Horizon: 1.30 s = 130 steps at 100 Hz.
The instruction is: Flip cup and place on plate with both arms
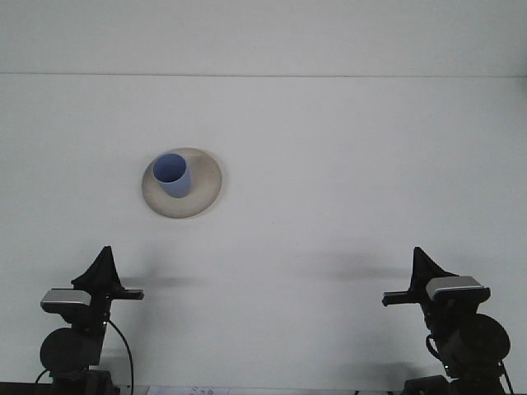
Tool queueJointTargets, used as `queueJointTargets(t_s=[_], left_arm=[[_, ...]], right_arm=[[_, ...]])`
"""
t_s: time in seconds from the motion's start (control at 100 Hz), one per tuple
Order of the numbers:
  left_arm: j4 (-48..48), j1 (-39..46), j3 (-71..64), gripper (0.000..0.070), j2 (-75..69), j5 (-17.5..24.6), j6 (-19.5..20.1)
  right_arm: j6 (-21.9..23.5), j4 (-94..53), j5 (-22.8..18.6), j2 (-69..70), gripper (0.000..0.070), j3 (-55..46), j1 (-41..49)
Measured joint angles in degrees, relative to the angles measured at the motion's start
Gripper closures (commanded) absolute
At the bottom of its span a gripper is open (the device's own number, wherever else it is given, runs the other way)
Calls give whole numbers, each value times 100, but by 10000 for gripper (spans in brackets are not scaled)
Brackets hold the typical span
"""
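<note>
A blue cup [173, 175] stands upright, mouth up, on a beige round plate [206, 185] at the table's left middle. Nothing touches the cup. My left gripper [106, 252] sits low at the near left edge, well in front of the plate, its black fingers together in one point, holding nothing. At the near right edge my right gripper [419, 252] rests the same way, shut and empty, far from the plate.
The white table [346, 164] runs back to a pale wall [263, 33]. A wrist camera housing sits on each arm near the bottom edge, and cables hang by the left arm's base.
</note>
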Motion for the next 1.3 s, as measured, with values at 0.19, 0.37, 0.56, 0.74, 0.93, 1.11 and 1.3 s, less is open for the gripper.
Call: queueJointTargets(t_s=[0.19,0.37,0.56,0.74,0.93,1.11,1.3], left_arm=[[-2,0,0,684,0,0,0],[-2,0,0,684,0,0,0],[-2,0,0,684,0,-2,0],[-7,0,0,684,0,0,0],[-22,0,0,684,0,0,0],[-20,0,0,684,0,-2,0],[-20,0,0,684,0,0,0]], right_arm=[[0,39,7,-26,700,-15,0],[0,374,7,-476,700,-527,-22],[0,1043,-2,-1353,700,-1482,-372],[0,1484,-4,-1506,700,-2011,-551],[0,2312,-7,-1508,700,-2614,-546],[0,2369,-4,-1517,700,-2612,-549],[0,2361,-4,-1515,700,-2612,-549]])
